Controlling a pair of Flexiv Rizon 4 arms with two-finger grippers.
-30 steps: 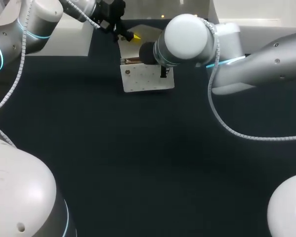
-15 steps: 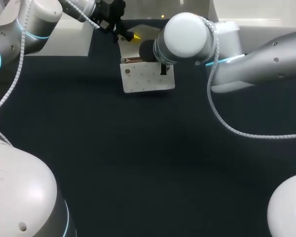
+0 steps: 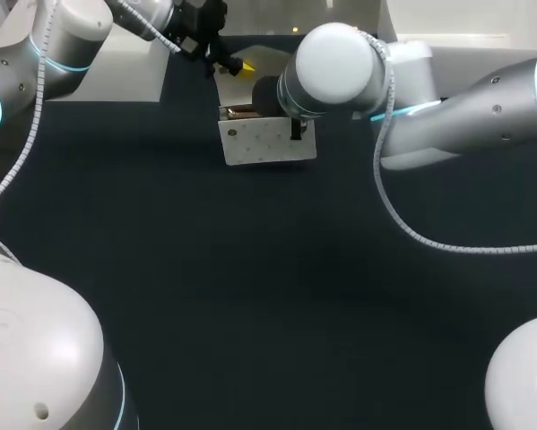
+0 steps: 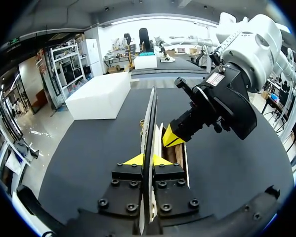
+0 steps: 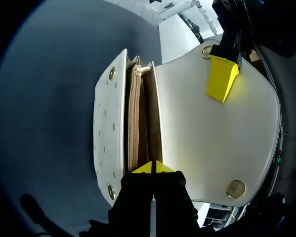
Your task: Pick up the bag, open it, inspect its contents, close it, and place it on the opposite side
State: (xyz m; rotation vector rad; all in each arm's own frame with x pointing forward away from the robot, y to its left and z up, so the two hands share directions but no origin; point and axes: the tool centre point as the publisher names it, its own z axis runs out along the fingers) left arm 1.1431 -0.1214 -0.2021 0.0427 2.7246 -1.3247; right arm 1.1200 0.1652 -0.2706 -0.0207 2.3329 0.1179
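One dark table point(image 3: 250, 296). One white flap bag point(image 3: 268, 141) at its 12 o'clock, open, so I judge this the inspection step. The left gripper point(image 4: 148, 160) pinches the single flap point(image 5: 207, 133) edge-on. The right gripper point(image 5: 152, 168) appears clamped on the body's rim. The next move calls for folding the flap over so the four gold snaps point(image 5: 235, 188) meet.

The left jaws clamp the flap point(image 4: 150, 116) of the bag point(image 4: 181, 157); the right jaws apparently pinch its rim.

Head view high, looking down; both wrist views close on bag point(image 3: 266, 143)
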